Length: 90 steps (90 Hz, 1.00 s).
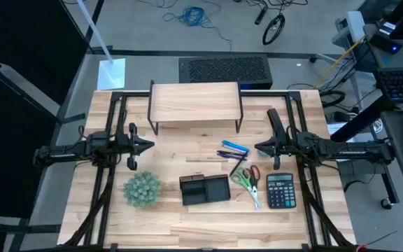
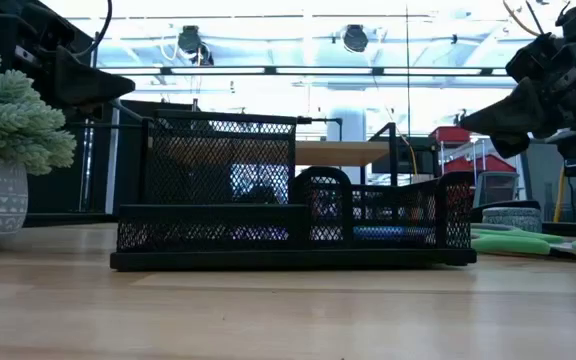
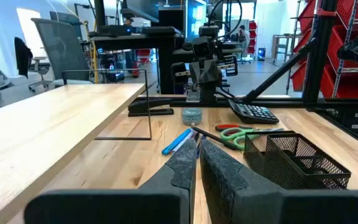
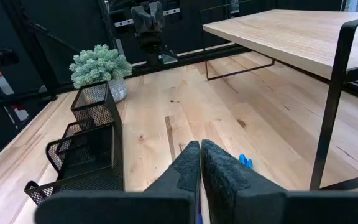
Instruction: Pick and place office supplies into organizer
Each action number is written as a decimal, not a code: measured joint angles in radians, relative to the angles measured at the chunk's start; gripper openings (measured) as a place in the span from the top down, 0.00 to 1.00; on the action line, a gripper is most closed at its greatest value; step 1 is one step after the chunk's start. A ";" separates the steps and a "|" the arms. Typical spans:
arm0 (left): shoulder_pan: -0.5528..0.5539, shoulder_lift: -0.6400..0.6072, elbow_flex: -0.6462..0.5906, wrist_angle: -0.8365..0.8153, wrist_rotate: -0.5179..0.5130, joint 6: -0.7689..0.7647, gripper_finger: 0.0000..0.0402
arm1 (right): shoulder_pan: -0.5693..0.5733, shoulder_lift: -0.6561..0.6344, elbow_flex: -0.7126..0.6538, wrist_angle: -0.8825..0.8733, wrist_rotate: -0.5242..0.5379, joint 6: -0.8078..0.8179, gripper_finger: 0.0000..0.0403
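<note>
Light wooden table [image 1: 187, 224] in a workshop, black mesh organizer [image 1: 204, 189] between both closed, empty grippers, left gripper [image 1: 150, 145], right gripper [image 1: 257, 148], pens [image 1: 234, 149] and scissors [image 1: 247, 182] near the right.

A light wooden counter [image 1: 187, 224] carries a wooden riser shelf [image 1: 194, 103]. Between the two end effectors' sides lie blue pens [image 1: 234, 149], scissors [image 1: 247, 180] and a black mesh organizer [image 1: 204, 189]; a potted green plant [image 1: 142, 188] sits below the left end effector [image 1: 149, 145], a calculator [image 1: 280, 190] below the right end effector [image 1: 259, 148].
</note>
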 joint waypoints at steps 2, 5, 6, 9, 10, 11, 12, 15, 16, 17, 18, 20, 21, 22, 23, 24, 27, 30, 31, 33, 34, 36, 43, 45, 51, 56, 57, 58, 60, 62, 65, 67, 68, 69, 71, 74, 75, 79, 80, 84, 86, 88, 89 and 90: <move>0.000 0.000 0.000 0.000 0.000 0.000 0.97 | 0.000 0.000 0.000 0.000 0.000 0.000 1.00; 0.000 0.000 0.000 0.000 0.000 0.000 0.97 | 0.000 0.000 0.000 0.000 0.000 0.000 1.00; 0.000 0.000 0.000 0.000 0.000 0.000 0.97 | 0.000 0.000 0.000 0.000 0.000 0.000 1.00; 0.000 0.000 0.000 0.000 0.000 0.000 0.97 | 0.000 0.000 0.000 0.000 0.000 0.000 1.00; 0.000 0.000 0.000 0.000 0.000 0.000 0.97 | 0.000 0.000 0.000 0.000 0.000 0.000 1.00; 0.000 0.000 0.000 0.000 0.000 0.000 0.97 | 0.000 0.000 0.000 0.000 0.000 0.000 1.00; 0.000 0.000 0.000 0.000 0.000 0.000 0.97 | 0.000 0.000 0.000 0.000 0.000 0.000 1.00; 0.000 0.000 0.000 0.000 0.000 0.000 0.97 | 0.000 0.000 0.000 0.000 0.000 0.000 1.00; 0.000 0.000 0.000 0.000 0.000 0.000 0.97 | 0.000 0.000 0.000 0.000 0.000 0.000 1.00; 0.000 0.000 0.000 0.000 0.000 0.000 0.97 | 0.000 0.000 0.000 0.000 0.000 0.000 1.00; 0.000 0.000 0.000 0.000 0.000 0.000 0.97 | 0.000 0.000 0.000 0.000 0.000 0.000 1.00; 0.000 0.000 0.000 0.000 0.000 0.000 0.97 | 0.000 0.000 0.000 0.000 0.000 0.000 1.00; 0.000 0.000 0.000 0.000 0.000 0.000 0.97 | 0.000 0.000 0.000 0.000 0.000 0.000 1.00; 0.000 0.000 0.000 0.000 0.000 0.000 0.97 | 0.000 0.000 0.000 0.000 0.000 0.000 1.00; 0.000 0.000 0.000 0.000 0.000 0.000 0.97 | 0.000 0.000 0.000 0.000 0.000 0.000 1.00; 0.000 0.000 0.000 0.000 0.000 0.000 0.97 | 0.000 0.000 0.000 0.000 0.000 0.000 1.00; 0.000 0.000 0.000 0.000 0.000 0.000 0.97 | 0.000 0.000 0.000 0.000 0.000 0.000 1.00; 0.000 0.000 0.000 0.000 0.000 0.000 0.97 | 0.000 0.000 0.000 0.000 0.000 0.000 1.00; 0.000 0.000 0.000 0.000 0.000 0.000 0.97 | 0.000 0.000 0.000 0.000 0.000 0.000 1.00; 0.000 0.000 0.000 0.000 0.000 0.000 0.97 | 0.000 0.000 0.000 0.000 0.000 0.000 1.00; 0.000 0.000 0.000 0.000 0.000 0.000 0.97 | 0.000 0.000 0.000 0.000 0.000 0.000 1.00; 0.000 0.000 0.000 0.000 0.000 0.000 0.97 | 0.000 0.000 0.000 0.000 0.000 0.000 1.00; 0.000 0.000 0.000 0.000 0.000 0.000 0.97 | 0.000 0.000 0.000 0.000 0.000 0.000 1.00; 0.000 0.000 0.000 0.000 0.000 0.000 0.97 | 0.000 0.000 0.000 0.000 0.000 0.000 1.00; 0.000 0.000 0.000 0.000 0.000 0.000 0.97 | 0.000 0.000 0.000 0.000 0.000 0.000 1.00; 0.000 0.000 0.000 0.000 0.000 0.000 0.97 | 0.000 0.000 0.000 0.000 0.000 0.000 1.00; 0.000 0.000 0.000 0.000 0.000 0.000 0.97 | 0.000 0.000 0.000 0.000 0.000 0.000 1.00; 0.000 0.000 0.000 0.000 0.000 0.000 0.97 | 0.000 0.000 0.000 0.000 0.000 0.000 1.00; 0.000 0.000 0.000 0.000 0.000 0.000 0.97 | 0.000 0.000 0.000 0.000 0.000 0.000 1.00; 0.000 0.000 0.000 0.000 0.000 0.000 0.97 | 0.000 0.000 0.000 0.000 0.000 0.000 1.00; 0.000 0.000 0.000 0.000 0.000 0.000 0.97 | 0.000 0.000 0.000 0.000 0.000 0.000 1.00; 0.000 0.000 0.000 0.000 0.000 0.000 0.97 | 0.000 0.000 0.000 0.000 0.000 0.000 1.00; 0.000 0.000 0.000 0.000 0.000 0.000 0.97 | 0.000 0.000 0.000 0.000 0.000 0.000 1.00; 0.000 0.000 0.000 0.000 0.000 0.000 0.97 | 0.000 0.000 0.000 0.000 0.000 0.000 1.00; 0.000 0.000 0.000 0.000 0.000 0.000 0.97 | 0.000 0.000 0.000 0.000 0.000 0.000 1.00; 0.000 0.000 0.000 0.000 0.000 0.000 0.97 | 0.000 0.000 0.000 0.000 0.000 -0.007 1.00; 0.000 0.000 0.000 0.000 0.000 0.000 0.97 | 0.000 0.000 0.000 0.000 0.001 -0.015 1.00; 0.000 0.000 0.000 0.000 0.000 0.000 0.97 | 0.000 0.000 0.000 0.000 0.005 -0.057 1.00; 0.000 0.000 0.000 0.000 0.000 0.000 0.97 | 0.000 0.000 0.000 0.001 0.005 -0.068 1.00; 0.000 0.000 0.000 0.000 0.000 0.000 0.97 | 0.000 0.000 0.000 0.000 0.005 -0.100 1.00; 0.000 0.000 0.000 0.000 0.000 0.000 0.97 | 0.000 0.000 0.000 0.000 0.005 -0.110 1.00; 0.000 0.000 0.000 0.000 0.000 0.000 0.97 | 0.000 0.000 0.000 0.000 0.005 -0.114 1.00; 0.000 0.000 0.000 0.000 0.000 0.000 0.97 | 0.000 0.000 0.000 0.000 0.005 -0.115 1.00; 0.000 0.000 0.000 0.000 0.000 0.000 0.97 | 0.000 0.000 0.000 0.000 0.005 -0.116 1.00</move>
